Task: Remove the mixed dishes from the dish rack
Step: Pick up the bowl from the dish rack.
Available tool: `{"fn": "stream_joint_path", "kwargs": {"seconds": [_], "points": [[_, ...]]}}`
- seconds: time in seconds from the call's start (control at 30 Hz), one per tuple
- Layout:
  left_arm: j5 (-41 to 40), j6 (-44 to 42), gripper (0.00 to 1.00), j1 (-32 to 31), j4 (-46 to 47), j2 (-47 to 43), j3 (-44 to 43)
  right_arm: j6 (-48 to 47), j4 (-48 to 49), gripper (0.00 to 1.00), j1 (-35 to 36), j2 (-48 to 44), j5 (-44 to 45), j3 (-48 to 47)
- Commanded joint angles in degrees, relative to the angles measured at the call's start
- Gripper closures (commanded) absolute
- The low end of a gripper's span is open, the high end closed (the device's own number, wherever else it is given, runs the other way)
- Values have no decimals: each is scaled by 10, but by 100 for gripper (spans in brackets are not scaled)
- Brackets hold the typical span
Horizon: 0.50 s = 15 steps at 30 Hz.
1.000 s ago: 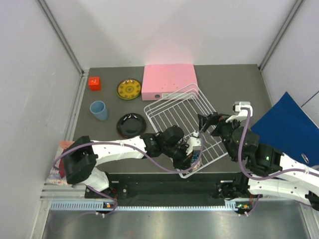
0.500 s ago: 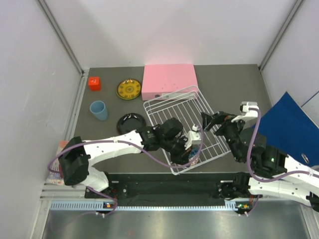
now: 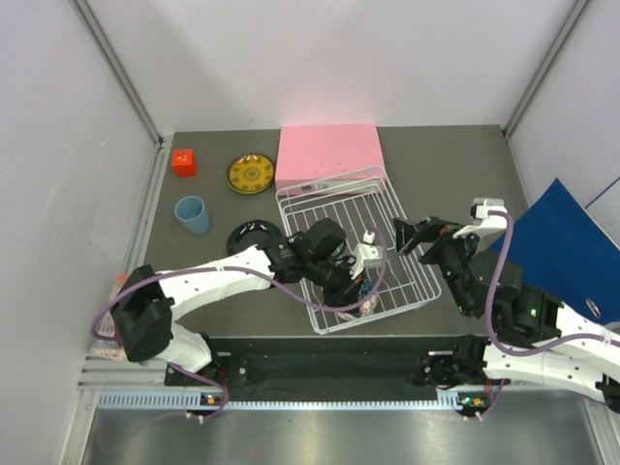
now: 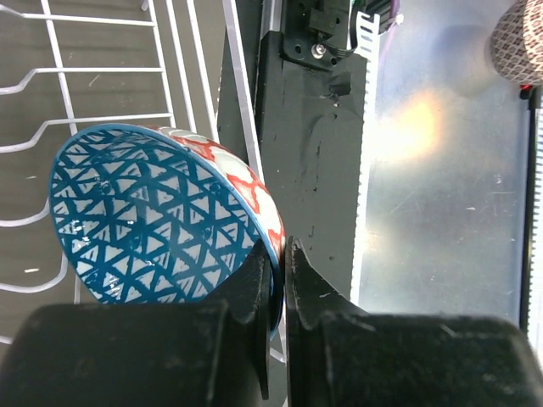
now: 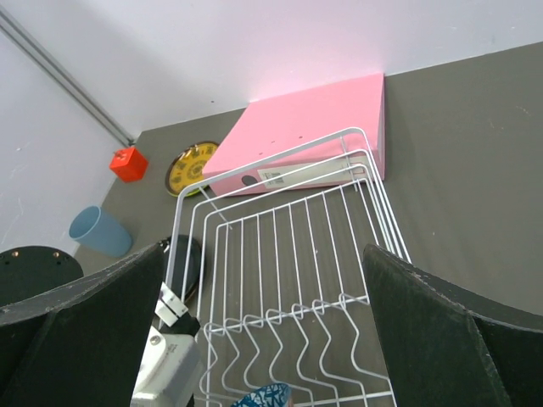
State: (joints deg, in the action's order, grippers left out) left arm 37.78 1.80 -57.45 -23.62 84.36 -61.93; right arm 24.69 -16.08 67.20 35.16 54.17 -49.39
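Dark tabletop, pink box behind rack; left jaws tight on bowl rim, right jaws apart.

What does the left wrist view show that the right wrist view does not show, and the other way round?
Only the left wrist view: the left gripper shut on the rim of the small patterned bowl, whose blue inside faces the camera. Only the right wrist view: the pink box, yellow plate, red cube, light blue cup, part of the black plate, and the open right gripper. Both: the dish rack and the bowl, though the right wrist view catches only a sliver of it at the bottom edge.
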Motion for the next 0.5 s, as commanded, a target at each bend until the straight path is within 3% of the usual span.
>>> {"fn": "stream_joint_path", "kwargs": {"seconds": [0.0,0.27,0.47], "points": [[-18,-21,100,42,142,-45,-23,9,3,0,-8,-4,2,1],[121,101,100,133,256,-19,22,16,0,0,-8,-4,-1,5],[196,159,100,146,329,27,47,20,-1,0,-8,-11,1,14]]}}
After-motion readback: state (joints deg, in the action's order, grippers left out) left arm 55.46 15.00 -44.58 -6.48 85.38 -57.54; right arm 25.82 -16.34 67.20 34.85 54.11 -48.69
